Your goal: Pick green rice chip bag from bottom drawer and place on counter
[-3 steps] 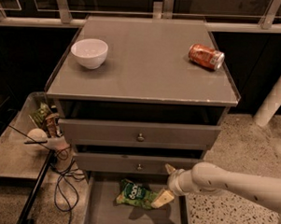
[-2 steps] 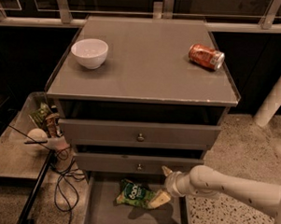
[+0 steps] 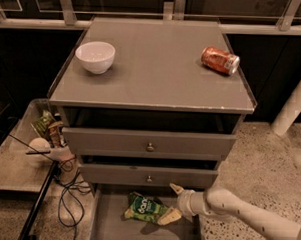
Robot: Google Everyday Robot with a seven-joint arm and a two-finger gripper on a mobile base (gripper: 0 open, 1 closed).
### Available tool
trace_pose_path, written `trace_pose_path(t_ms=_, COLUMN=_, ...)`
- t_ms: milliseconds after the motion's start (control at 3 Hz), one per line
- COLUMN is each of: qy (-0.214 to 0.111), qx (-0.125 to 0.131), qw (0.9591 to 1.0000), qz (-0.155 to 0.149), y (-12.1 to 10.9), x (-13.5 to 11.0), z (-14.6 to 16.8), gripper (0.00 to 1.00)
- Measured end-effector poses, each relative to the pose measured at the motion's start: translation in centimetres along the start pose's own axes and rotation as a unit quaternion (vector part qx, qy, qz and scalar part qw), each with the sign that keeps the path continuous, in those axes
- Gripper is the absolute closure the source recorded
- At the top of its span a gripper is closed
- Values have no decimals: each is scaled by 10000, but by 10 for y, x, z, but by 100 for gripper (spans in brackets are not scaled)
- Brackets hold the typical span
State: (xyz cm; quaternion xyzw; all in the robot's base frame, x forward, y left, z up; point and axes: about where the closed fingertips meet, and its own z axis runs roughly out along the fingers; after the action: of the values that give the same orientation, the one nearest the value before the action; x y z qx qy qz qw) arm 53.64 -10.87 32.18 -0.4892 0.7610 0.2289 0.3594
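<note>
The green rice chip bag (image 3: 145, 209) lies crinkled on the floor of the bottom drawer (image 3: 110, 230), which is pulled out below the two knobbed drawers. My gripper (image 3: 172, 203) reaches in from the right at the end of a white arm, low over the drawer. Its fingers are spread: one fingertip (image 3: 169, 217) rests against the bag's right end, the other points up near the middle drawer's front. Nothing is held between them. The counter (image 3: 152, 72) above is the grey cabinet top.
A white bowl (image 3: 95, 56) stands at the counter's left and an orange soda can (image 3: 220, 60) lies on its side at the right. A low side table (image 3: 18, 161) with clutter and cables stands left of the cabinet. A white post (image 3: 294, 103) rises at right.
The arm has shifted slightly left and lower, bringing the lower fingertip up against the bag's right end. The bag has stayed where it was.
</note>
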Motion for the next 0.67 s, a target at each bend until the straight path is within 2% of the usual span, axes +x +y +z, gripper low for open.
trace_pose_path(t_ms=333, qy=-132, qx=-113, qw=9996, qz=-204, y=6, x=17, z=5, gripper=0)
trace_pose_path(t_ms=667, qy=-46, qx=-195, qw=9989, qz=-432, y=19, x=37, z=9, gripper=0)
